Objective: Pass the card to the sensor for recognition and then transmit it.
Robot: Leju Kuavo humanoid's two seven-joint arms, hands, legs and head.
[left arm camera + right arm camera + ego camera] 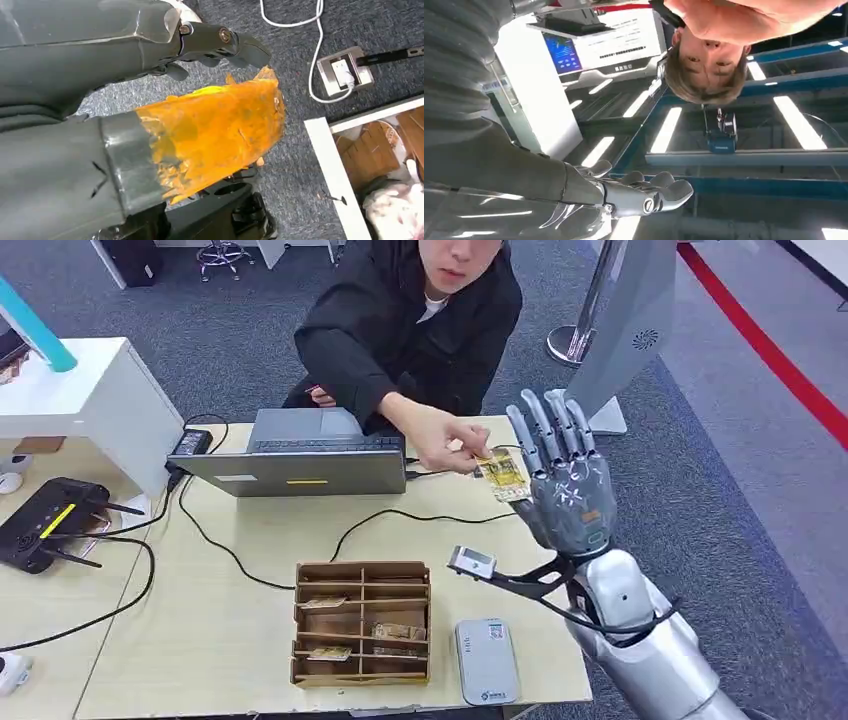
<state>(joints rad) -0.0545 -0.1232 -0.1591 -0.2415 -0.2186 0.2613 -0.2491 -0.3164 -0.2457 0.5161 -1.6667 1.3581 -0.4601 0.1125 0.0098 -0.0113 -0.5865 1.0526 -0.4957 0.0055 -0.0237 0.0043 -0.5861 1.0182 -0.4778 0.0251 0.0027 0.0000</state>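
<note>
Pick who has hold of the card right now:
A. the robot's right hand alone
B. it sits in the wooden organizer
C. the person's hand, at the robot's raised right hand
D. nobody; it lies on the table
C: the person's hand pinches the card beside the right hand, whose fingers stand straight and spread.

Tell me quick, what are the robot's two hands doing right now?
Right hand: raised, fingers straight; the person's hand pinches the card beside it.
Left hand: hanging down over the floor.

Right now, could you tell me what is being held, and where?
The person's hand pinches the card at its far edge; the right hand is raised beside it, fingers straight.
</note>
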